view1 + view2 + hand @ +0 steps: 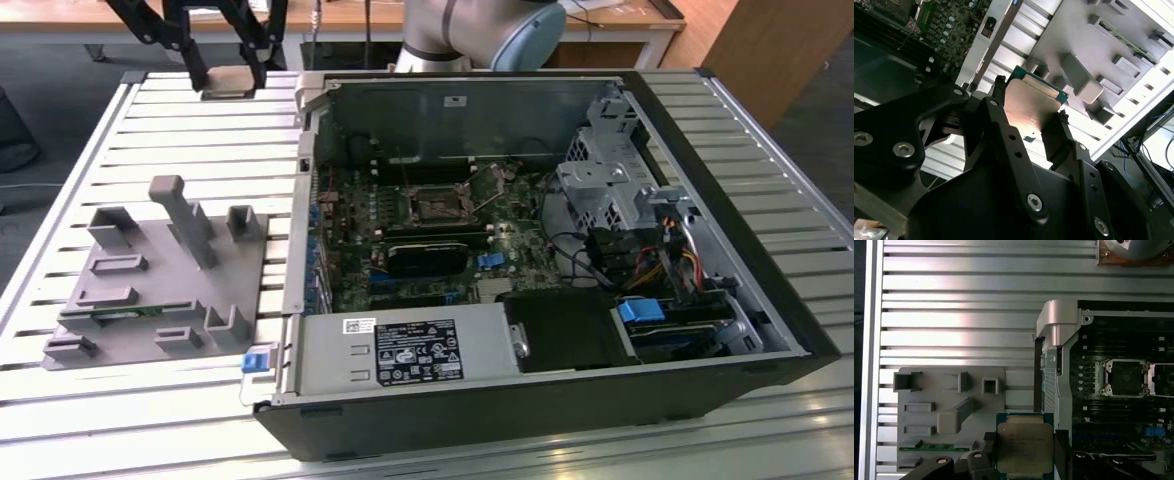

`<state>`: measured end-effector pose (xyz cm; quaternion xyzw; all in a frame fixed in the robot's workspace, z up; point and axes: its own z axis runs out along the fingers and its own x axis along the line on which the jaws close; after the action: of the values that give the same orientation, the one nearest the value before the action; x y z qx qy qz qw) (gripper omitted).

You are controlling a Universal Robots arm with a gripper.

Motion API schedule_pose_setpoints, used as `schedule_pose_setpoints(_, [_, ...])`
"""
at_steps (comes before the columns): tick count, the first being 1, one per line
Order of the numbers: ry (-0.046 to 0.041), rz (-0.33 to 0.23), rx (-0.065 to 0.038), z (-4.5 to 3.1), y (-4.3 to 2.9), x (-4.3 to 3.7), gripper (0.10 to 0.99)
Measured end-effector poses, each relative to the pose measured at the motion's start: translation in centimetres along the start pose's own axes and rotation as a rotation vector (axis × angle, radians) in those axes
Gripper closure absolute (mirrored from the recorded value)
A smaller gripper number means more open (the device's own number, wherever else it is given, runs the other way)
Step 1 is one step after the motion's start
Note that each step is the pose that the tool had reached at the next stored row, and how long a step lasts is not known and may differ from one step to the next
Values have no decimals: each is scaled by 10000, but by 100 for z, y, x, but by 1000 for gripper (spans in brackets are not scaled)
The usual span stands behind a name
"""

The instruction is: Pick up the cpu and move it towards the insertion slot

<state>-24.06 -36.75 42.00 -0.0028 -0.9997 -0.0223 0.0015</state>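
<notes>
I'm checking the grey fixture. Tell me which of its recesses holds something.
The long recess near the fixture's edge farthest from the end effector: a green memory stick lies in it. The others look bare.

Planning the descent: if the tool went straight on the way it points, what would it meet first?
Probably the slatted table, near the grey fixture, not the insertion slot. The tool holds the cpu above them; depth is unclear.

My gripper [1029, 125] is showing matte black angular links studded with silver socket screws and small bolt holes, while my arm's joint [467, 30] beyond the computer case [747, 230] is gleaming silver-grey with a blue cap.
</notes>
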Motion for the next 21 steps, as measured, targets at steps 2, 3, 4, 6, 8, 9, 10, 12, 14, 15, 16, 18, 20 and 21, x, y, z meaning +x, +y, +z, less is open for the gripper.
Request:
schedule_pose_setpoints(2, [0,-1,0,0,8,-20,545])
schedule_pose_setpoints(3, [0,1,0,1,16,-30,545])
schedule_pose_setpoints(4, [0,1,0,1,27,-41,545])
schedule_pose_setpoints(6, [0,-2,1,2,49,-65,545])
schedule_pose_setpoints(8, [0,-1,0,3,71,-95,545])
schedule_pose_setpoints(9, [0,-1,0,3,79,-111,545])
schedule_pose_setpoints(10, [0,-1,-1,4,85,-127,545])
schedule_pose_setpoints(12, [0,-1,-1,4,95,-156,545])
schedule_pose_setpoints(14, [0,-1,0,4,103,-185,545])
schedule_pose_setpoints(15, [0,-1,0,4,106,-199,545])
schedule_pose_setpoints(16, [0,-1,0,4,110,-214,545])
schedule_pose_setpoints(18, [0,-1,0,4,114,-242,545])
schedule_pose_setpoints(20, [0,-1,0,4,118,-271,545])
schedule_pose_setpoints(21, [0,-1,0,5,119,-284,545])
